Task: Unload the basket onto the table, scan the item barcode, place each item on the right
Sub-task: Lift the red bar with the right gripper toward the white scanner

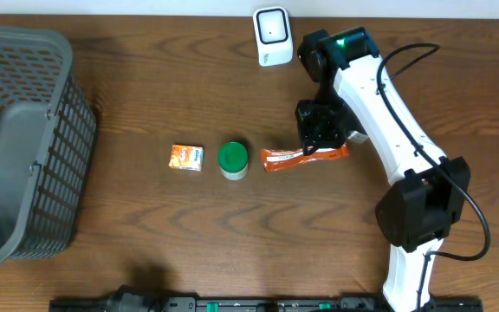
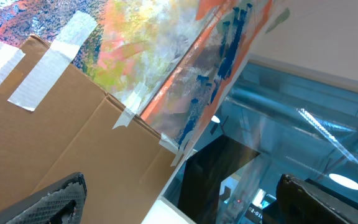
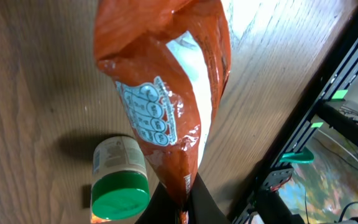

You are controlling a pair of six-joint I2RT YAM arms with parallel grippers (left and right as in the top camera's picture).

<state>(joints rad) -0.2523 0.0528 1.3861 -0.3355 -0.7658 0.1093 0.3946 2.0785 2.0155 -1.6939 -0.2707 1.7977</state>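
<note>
- Orange packet (image 1: 288, 159) is sitting short of the scanner (image 1: 271, 36), long axis running across its face.
- Our right tool (image 1: 317, 149) is clamping it near the middle.

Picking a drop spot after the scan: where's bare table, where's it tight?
Bare: wood between the basket and the small orange box; the back strip from basket to scanner; the front strip below the items. Crowded: box, green-lidded jar and orange packet are close in a row, the right end effector shut on the packet, its arm over the right side.
</note>
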